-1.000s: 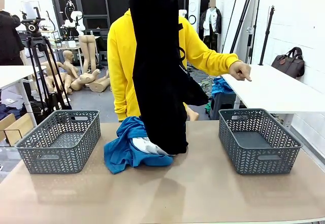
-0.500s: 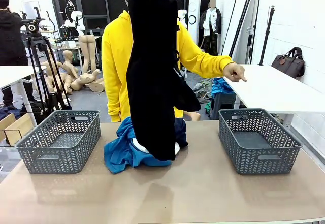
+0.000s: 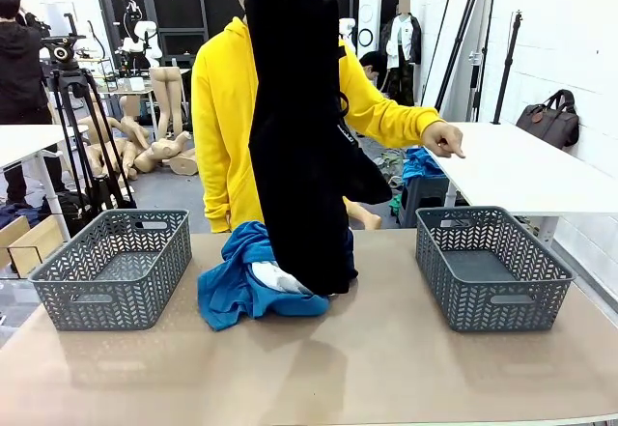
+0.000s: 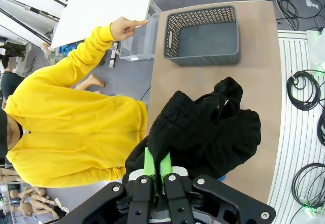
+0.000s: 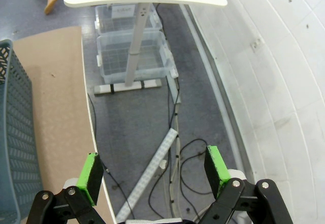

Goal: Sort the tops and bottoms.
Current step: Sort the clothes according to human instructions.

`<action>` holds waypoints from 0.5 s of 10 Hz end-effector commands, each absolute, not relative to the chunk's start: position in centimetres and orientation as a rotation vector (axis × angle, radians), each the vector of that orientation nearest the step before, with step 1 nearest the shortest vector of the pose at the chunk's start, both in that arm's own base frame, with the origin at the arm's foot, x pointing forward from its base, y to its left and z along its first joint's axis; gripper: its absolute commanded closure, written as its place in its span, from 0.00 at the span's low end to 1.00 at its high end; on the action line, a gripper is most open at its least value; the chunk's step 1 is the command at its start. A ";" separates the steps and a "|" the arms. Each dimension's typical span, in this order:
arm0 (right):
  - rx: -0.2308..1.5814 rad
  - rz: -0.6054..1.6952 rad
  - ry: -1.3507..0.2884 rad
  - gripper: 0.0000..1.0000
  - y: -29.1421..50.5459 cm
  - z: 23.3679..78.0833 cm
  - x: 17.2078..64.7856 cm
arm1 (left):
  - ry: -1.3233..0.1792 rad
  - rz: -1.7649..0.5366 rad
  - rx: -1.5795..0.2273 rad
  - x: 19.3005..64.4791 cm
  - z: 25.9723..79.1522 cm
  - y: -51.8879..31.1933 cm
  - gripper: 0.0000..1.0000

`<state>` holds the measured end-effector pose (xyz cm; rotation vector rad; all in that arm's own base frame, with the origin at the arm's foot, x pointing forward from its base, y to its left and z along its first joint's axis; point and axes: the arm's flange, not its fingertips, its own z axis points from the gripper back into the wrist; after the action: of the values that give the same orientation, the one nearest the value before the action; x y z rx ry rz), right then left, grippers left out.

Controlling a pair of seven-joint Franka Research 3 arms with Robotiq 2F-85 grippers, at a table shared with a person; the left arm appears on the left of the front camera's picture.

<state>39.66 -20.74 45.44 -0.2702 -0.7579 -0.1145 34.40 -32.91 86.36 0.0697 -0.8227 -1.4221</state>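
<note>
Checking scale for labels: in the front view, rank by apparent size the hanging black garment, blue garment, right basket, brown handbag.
Largest: black garment.
Then right basket and blue garment, about alike.
Smallest: handbag, though it stands farther off.

Tan table (image 3: 386, 368) — left basket (image 3: 106, 296), right basket (image 3: 492, 300), bright blue garment (image 3: 227, 296) between them

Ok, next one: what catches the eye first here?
A long black garment hangs over mid-table from the shut left claw, its lower end down at a heaped blue garment between the left basket and right basket. Behind it a person in a yellow hoodie points toward the right basket's side.
</note>
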 end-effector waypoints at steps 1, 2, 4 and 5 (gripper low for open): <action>-0.270 -0.110 -0.747 0.00 -20.8 45.4 39.6 | -0.834 -1.421 0.071 34.2 86.8 -32.8 1.00; -0.270 -0.110 -0.747 0.00 -20.8 45.4 39.6 | -0.834 -1.421 0.071 34.2 86.8 -32.8 1.00; -0.270 -0.110 -0.747 0.00 -20.8 45.4 39.6 | -0.834 -1.421 0.071 34.2 86.8 -32.8 1.00; -0.270 -0.110 -0.747 0.00 -20.8 45.4 39.6 | -0.834 -1.421 0.071 34.2 86.8 -32.8 1.00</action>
<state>39.66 -20.74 45.44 -0.2702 -0.7579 -0.1145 34.40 -32.91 86.36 0.0697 -0.8227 -1.4221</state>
